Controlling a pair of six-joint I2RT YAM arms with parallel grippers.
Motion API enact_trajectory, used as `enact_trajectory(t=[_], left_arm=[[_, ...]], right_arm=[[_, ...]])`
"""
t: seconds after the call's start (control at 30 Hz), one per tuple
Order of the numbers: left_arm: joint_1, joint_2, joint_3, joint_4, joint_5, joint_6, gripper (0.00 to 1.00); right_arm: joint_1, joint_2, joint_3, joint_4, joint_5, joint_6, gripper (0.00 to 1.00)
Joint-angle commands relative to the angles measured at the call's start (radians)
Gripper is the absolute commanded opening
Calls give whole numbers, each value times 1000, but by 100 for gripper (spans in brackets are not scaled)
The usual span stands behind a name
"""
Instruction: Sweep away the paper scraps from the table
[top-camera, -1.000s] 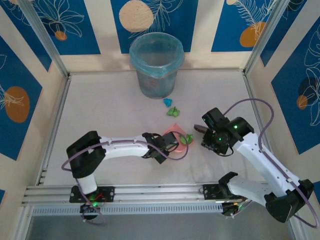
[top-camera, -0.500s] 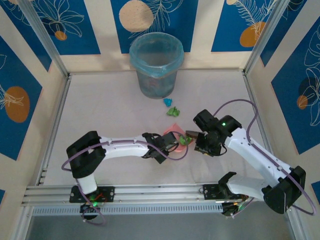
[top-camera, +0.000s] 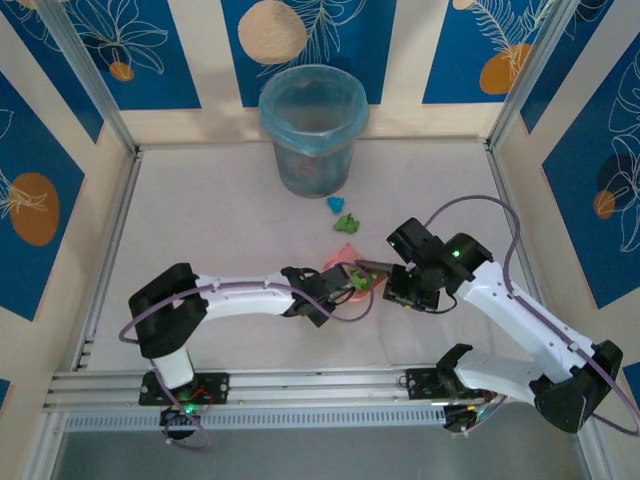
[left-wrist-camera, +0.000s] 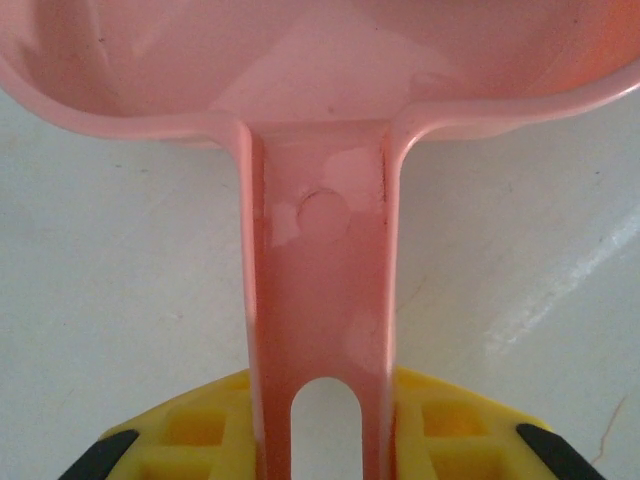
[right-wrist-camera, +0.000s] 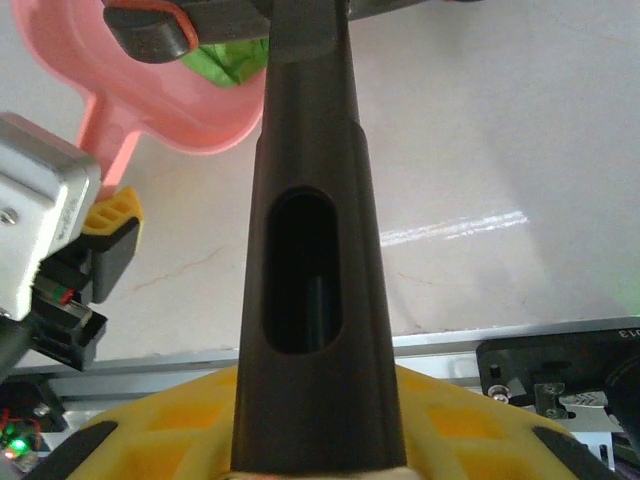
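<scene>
Right gripper gripping brush moved closer to left gripper's clasped dustpan holding green scrap.

In the left wrist view the top edge cuts off the bowl of the dustpan. The bottom edge cuts its handle and the yellow fingers of the left tool. In the right wrist view the brush runs off top and bottom and hides part of a green scrap. From above, what lies in the bin at the far edge of the table is a blur.
</scene>
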Motion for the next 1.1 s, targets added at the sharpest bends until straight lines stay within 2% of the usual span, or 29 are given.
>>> enact_trajectory(t=[0.0,0.13,0.5,0.63,0.77,0.87,1.07], left_arm=[[6,-45,-18,29,-23,8,0],[10,-49,-23,37,-26,11,0],[11,-97,-17,30,35,10,0],[12,-132,-20,26,-1,16,0],[13,-168,-9,-7,-17,-1,0],[13,-180,36,-63,-25,-13,0],[14,-188,193,-214,-64,-25,0]], right_arm=[[-49,-52,48,23,-39,-46,0],[-128,-116,52,34,-49,-87,0],[-350,-290,-113,117,-10,-194,0],[-460,-365,-196,195,-103,-243,0],[-594,-363,-229,235,-201,-282,0],[-672,-365,-265,282,-289,-252,0],[-713,-361,-338,347,-368,-208,0]])
